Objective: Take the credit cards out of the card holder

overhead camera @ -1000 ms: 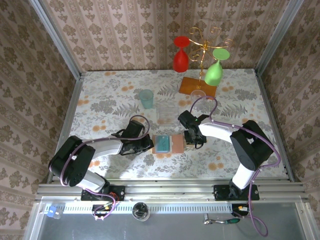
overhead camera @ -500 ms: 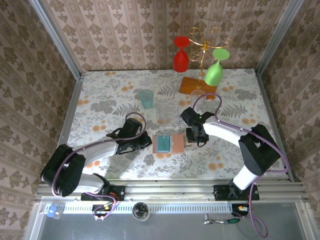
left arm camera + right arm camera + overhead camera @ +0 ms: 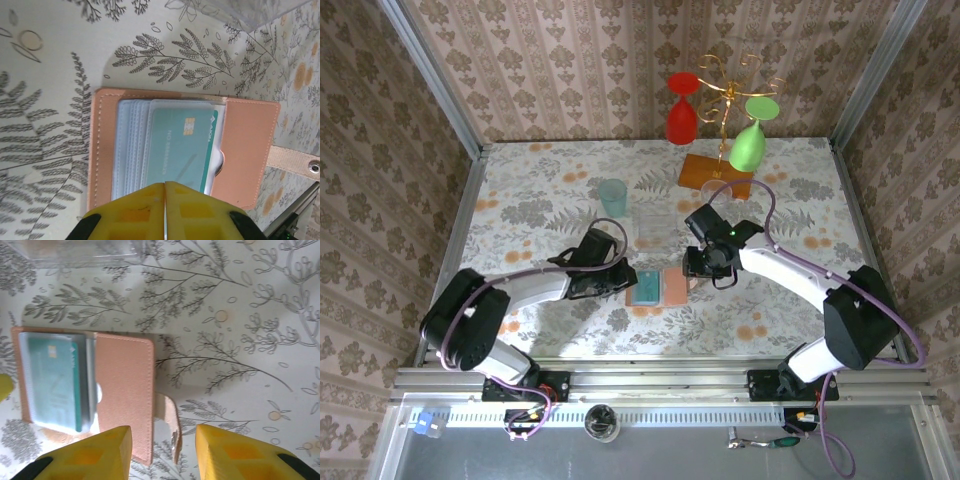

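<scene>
On the floral-printed tabletop [image 3: 540, 200], the tan-orange bifold card holder [image 3: 672, 288] [image 3: 250, 150] [image 3: 125, 385] lay open and flat in the middle, between your two arms. Your left gripper [image 3: 620, 285] [image 3: 164, 186] sat just beside its pocket side, yellow fingers [image 3: 135, 210] pressed together and gripping nothing. Your right gripper [image 3: 698, 268] [image 3: 162, 440] hovered at the flap side, jaws partly apart and empty, with the tan snap strap [image 3: 167, 425] [image 3: 292, 160] below the gap. The teal plastic credit card [image 3: 646, 287] [image 3: 182, 147] [image 3: 52, 380] lay topmost in a clear sleeve, one long side facing the half-round thumb notch [image 3: 219, 161]. To do this well, you probably needed the right gripper to pin the bare flap so the holder could not slide. The left fingers had to part only enough to nip the card's exposed edge at the notch, not the sleeve, then draw it out straight.
</scene>
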